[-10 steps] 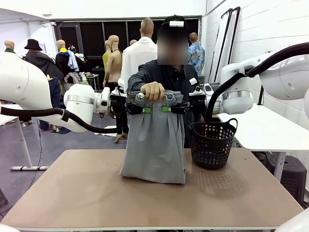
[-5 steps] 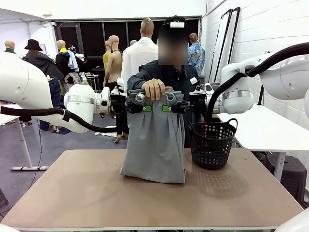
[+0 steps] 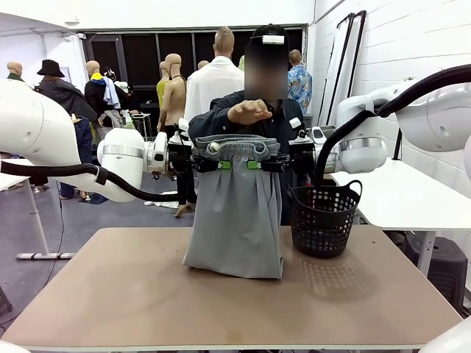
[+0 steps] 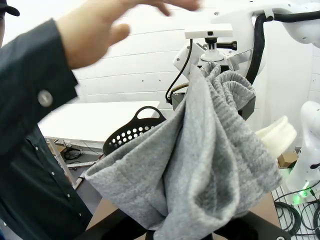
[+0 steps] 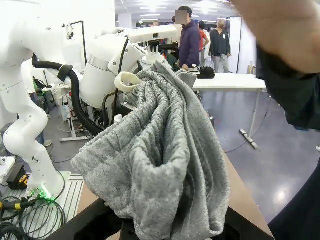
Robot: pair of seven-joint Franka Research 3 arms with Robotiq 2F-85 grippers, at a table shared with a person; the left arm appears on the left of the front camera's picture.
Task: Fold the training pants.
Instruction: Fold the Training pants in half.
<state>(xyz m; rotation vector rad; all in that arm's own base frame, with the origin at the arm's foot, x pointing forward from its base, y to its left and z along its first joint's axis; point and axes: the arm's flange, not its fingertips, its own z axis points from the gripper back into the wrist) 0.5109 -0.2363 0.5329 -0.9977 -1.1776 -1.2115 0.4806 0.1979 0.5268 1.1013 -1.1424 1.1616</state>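
Front view: grey training pants (image 3: 235,213) hanging

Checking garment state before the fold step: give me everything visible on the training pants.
The training pants are plain light grey soft jersey with a gathered elastic waistband and a white drawstring. They hang upright, waistband on top, bunched between the left gripper and right gripper, both shut on the waistband. The lower end hangs smooth and flat, beside the black basket but apart from it. The person's hand hovers above without touching.
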